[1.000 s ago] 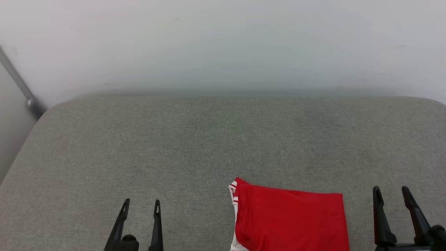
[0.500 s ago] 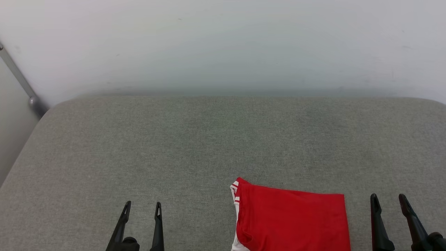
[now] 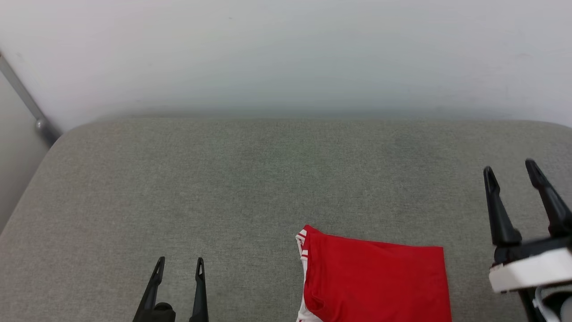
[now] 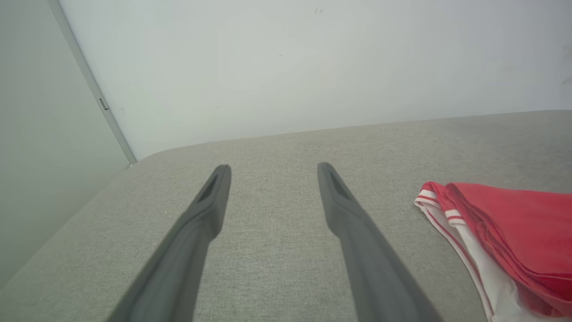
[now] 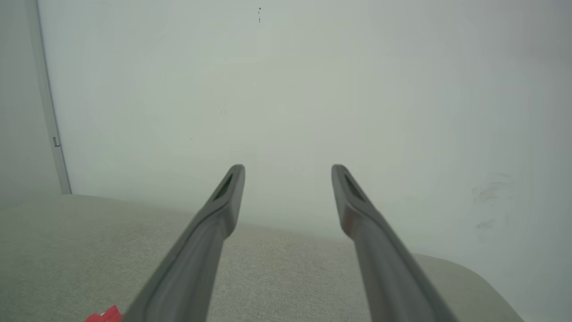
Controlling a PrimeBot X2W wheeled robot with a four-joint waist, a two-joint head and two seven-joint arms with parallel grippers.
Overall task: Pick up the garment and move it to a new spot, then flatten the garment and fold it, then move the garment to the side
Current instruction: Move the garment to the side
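- Where the bottom edge of the head view cuts it off, the garment (image 3: 375, 281) lies flat on the grey fabric surface (image 3: 268, 179), lower centre-right of the frame. It shows as a folded red panel with a straight top edge. White cloth with red-and-white striped trim peeks out along its left side.
- At the lower left of that frame the left claw (image 3: 180, 264) points up the picture. Its two dark fingers are spread, with bare fabric showing between them, and they pinch nothing. It sits to the left of the garment, clear of it.
- From the left wrist, the garment lies at the right edge of the frame, red layers over white, apart from the fingers.
- Along the right edge of the head view the right claw (image 3: 510, 169) reaches higher up the frame than the left one. Its fingers are also spread and empty, above a white wrist block (image 3: 532, 268). It is to the right of the garment, not touching it.
- From the right wrist, a sliver of red shows at the bottom left, beside the spread fingers.
- Farthest off, a pale wall (image 3: 286, 53) spans the top of the head view, and a grey metal bar (image 3: 22, 98) slants down the upper left.
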